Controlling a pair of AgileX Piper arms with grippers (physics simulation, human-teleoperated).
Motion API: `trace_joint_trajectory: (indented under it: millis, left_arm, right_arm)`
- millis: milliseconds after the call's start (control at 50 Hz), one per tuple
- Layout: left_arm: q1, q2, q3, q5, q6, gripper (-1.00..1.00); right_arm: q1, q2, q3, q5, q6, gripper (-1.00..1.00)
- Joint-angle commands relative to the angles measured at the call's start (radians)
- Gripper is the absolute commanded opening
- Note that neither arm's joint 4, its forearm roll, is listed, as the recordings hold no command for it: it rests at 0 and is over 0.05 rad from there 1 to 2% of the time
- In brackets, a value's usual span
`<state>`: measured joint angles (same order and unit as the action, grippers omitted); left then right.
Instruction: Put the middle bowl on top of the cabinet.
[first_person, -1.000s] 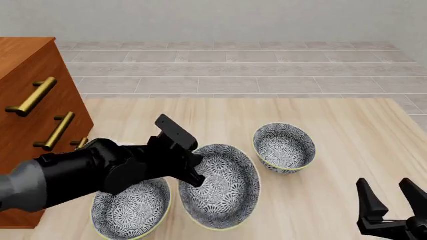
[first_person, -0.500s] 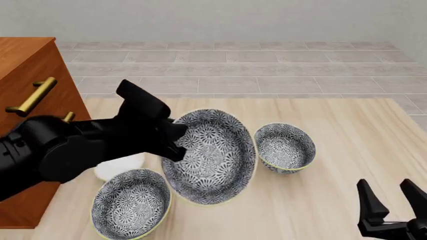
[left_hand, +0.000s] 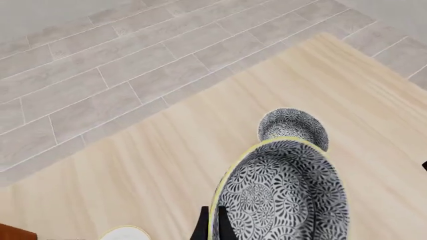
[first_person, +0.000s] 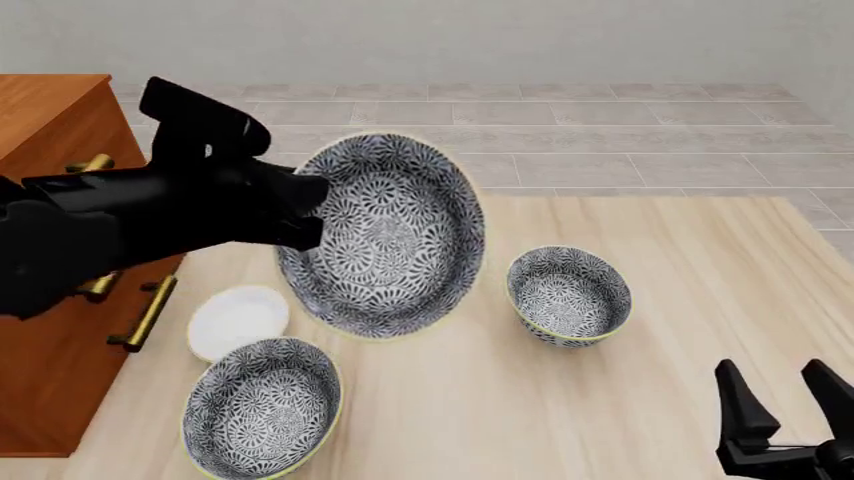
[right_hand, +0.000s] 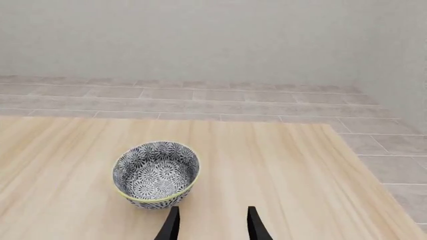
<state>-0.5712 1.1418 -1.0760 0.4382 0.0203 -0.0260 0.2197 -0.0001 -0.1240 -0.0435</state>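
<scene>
left tool lifts the middle bowl

the left tool (first_person: 310, 205) is pinched on the rim of the middle bowl (first_person: 384, 235), held in the air and tipped on edge, its inside facing the camera. the cabinet (first_person: 54, 300) stands at nine o'clock of it. a white plate (first_person: 238, 320) and a second bowl (first_person: 262, 408) sit on the worktop (first_person: 641, 300) at seven o'clock, a third bowl (first_person: 569, 295) at four o'clock. the right tool (first_person: 787, 415) hangs with fingers spread, gripping nothing, at the near right corner.
</scene>
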Motion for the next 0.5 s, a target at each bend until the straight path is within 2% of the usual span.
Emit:
trace_joint_trajectory:
  millis: [20, 500]
  left_arm:
    - [0.052, -0.025, -0.078, 0.044, -0.025, -1.00]
    - [0.162, -0.036, -0.240, 0.136, -0.076, -1.00]
  right_arm:
    - [-0.001, -0.001, 0.000, -0.002, -0.001, 1.00]
    - [-0.001, -0.033, 0.000, 0.019, -0.003, 1.00]
